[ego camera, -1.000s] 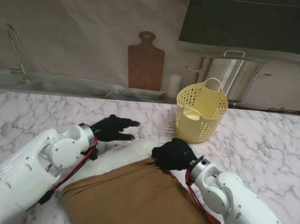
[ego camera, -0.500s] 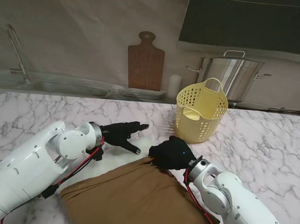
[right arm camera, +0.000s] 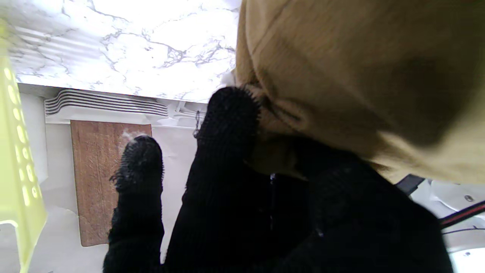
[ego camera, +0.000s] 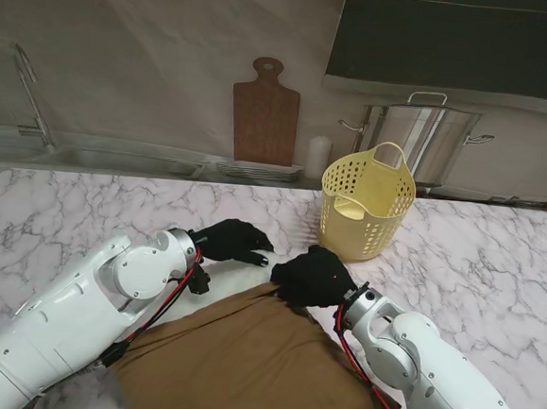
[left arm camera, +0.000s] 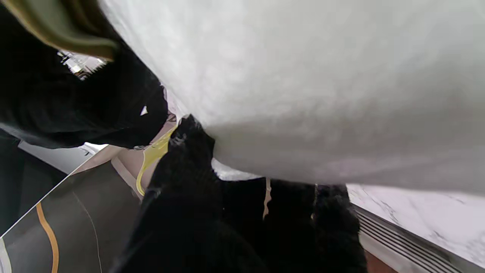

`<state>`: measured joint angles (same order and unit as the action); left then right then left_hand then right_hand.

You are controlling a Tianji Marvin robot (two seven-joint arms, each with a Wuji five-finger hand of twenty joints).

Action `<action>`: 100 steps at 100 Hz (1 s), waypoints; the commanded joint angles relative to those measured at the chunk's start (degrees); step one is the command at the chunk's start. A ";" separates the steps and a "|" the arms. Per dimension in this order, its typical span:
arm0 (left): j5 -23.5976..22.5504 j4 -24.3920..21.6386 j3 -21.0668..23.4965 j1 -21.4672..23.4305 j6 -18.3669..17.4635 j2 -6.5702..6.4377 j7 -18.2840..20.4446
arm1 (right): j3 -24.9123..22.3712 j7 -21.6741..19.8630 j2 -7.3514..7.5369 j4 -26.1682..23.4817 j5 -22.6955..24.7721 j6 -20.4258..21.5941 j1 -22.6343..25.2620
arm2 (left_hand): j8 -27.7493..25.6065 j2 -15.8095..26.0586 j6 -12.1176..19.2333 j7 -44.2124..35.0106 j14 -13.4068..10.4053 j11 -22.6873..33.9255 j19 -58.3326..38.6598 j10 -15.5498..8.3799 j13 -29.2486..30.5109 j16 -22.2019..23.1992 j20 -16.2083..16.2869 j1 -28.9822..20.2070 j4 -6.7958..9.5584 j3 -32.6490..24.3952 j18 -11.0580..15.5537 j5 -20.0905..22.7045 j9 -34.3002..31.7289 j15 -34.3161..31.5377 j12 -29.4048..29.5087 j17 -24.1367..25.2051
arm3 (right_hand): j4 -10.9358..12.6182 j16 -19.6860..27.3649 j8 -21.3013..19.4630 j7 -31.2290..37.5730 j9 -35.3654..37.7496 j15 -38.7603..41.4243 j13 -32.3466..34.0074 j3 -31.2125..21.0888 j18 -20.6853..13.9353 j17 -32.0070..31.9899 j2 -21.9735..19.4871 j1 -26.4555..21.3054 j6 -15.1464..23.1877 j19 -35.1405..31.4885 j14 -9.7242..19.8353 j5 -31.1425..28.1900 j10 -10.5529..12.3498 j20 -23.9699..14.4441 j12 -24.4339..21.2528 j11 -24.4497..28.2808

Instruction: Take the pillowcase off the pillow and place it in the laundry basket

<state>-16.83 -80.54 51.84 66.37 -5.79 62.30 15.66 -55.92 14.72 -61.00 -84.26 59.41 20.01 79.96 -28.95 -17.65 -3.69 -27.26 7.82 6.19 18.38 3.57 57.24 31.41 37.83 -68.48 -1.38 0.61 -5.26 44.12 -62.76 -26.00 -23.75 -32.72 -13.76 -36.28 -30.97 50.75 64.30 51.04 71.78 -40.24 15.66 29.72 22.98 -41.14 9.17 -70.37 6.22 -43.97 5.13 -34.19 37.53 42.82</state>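
1. Here's the brown pillowcase (ego camera: 247, 363), spread across the near middle of the marble table (ego camera: 478, 258), with the white pillow (ego camera: 234, 282) poking out at its far left edge
2. Right hand (ego camera: 315, 276) is clamped on the far corner of the pillowcase, black-gloved fingers bunched into the cloth — the right wrist view shows the brown fabric (right arm camera: 341, 76) gathered against the fingers (right arm camera: 227, 125), one finger sticking out free
3. Left hand (ego camera: 233, 241) sits just left of the right hand, laid on the exposed far end of the pillow; fingers curl down over the white surface
4. In the left wrist view the pillow (left arm camera: 303, 76) fills most of the frame and the gloved fingers (left arm camera: 189, 151) press against its side, but whether they truly pinch it or only rest on it, I cannot tell
5. The two hands are almost touching each other at the pillowcase's open end
6. Yellow laundry basket (ego camera: 366, 207) stands upright at the far right of the hands, close to the pillowcase
7. Behind the table: a wooden cutting board (ego camera: 264, 114) leaning on the wall, and a steel stockpot (ego camera: 430, 141) behind the basket
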 commanded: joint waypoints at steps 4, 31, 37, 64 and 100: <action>-0.64 0.11 -0.27 0.24 -0.48 0.81 0.28 | -0.47 0.66 -0.10 0.04 0.57 -0.50 0.38 | -3.10 -1.32 4.44 -7.21 -3.92 3.60 -86.88 -0.94 3.41 2.27 1.86 -5.49 1.85 -4.53 1.24 2.98 -4.61 -4.28 -6.00 -1.70 | 2.29 -1.27 -2.01 2.57 -1.10 -0.42 -0.22 -4.54 0.75 -1.06 -2.17 -5.51 14.80 0.50 1.60 -0.94 1.62 -0.72 0.54 -1.51; -7.97 -1.07 1.76 1.97 -0.88 2.19 -9.80 | -5.23 -0.71 0.50 -3.67 3.19 -0.58 3.40 | -6.02 -1.38 6.99 -12.31 -2.78 6.67 -88.55 1.18 3.65 4.22 3.28 -5.49 1.82 -7.19 1.96 1.54 -3.88 -7.12 -12.83 -2.26 | 2.32 -1.38 -1.97 2.55 -1.01 -0.43 -0.21 -4.53 0.73 -0.92 -2.11 -5.53 14.64 0.52 1.59 -1.07 1.43 -0.77 0.58 -1.46; -8.98 -1.89 2.85 2.48 -0.90 2.40 -11.53 | -6.88 -2.35 0.73 -5.08 3.71 -0.29 4.48 | -6.31 -1.27 7.07 -12.80 -2.74 6.71 -88.47 1.30 3.57 4.28 3.34 -5.42 1.74 -7.31 2.01 1.27 -3.72 -7.11 -13.33 -2.22 | 2.38 -1.42 -1.95 2.60 -0.96 -0.39 -0.22 -4.63 0.81 -0.82 -2.01 -5.60 14.43 0.49 1.53 -1.26 1.29 -0.79 0.63 -1.41; -13.54 -4.36 5.97 2.67 0.14 2.03 -12.80 | -11.57 -7.54 1.47 -8.84 4.84 2.16 8.23 | -6.76 -0.36 7.49 -13.70 -2.88 7.11 -88.11 1.22 3.16 4.58 3.47 -5.46 1.75 -6.51 2.54 0.58 -3.23 -7.22 -14.14 -2.11 | 2.46 -1.32 -2.20 2.60 -1.21 -1.04 -0.91 -5.31 1.97 -1.77 -1.78 -5.58 14.43 1.56 1.24 -2.21 1.15 -0.50 0.69 -1.97; -11.48 -4.83 6.42 3.27 0.89 2.22 -12.62 | -12.55 -5.05 1.50 -9.26 6.05 4.67 9.09 | -3.51 4.90 3.18 -5.65 -0.63 4.69 -84.98 1.66 -2.62 3.22 3.77 -5.49 0.59 -6.90 0.40 -4.81 4.34 -2.26 -8.56 2.84 | 2.32 -1.57 -3.08 2.20 -1.48 -1.90 -1.14 -6.11 2.01 -1.76 -1.78 -5.31 14.49 2.31 1.64 -2.43 0.94 -0.40 1.31 -2.98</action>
<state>-29.84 -84.71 58.98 69.54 -4.84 64.32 1.88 -69.66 9.30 -59.39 -94.16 65.62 24.36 90.28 -33.95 -16.63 -0.52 -35.91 6.85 12.00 18.25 4.67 56.61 35.07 40.32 -69.91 -1.58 -4.46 -4.84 41.90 -61.37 -30.24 -35.55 -32.17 -13.76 -37.05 -31.10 49.25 63.53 49.11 71.03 -40.24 16.36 28.86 23.02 -41.12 11.24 -68.51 6.23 -43.33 5.14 -34.21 38.05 40.84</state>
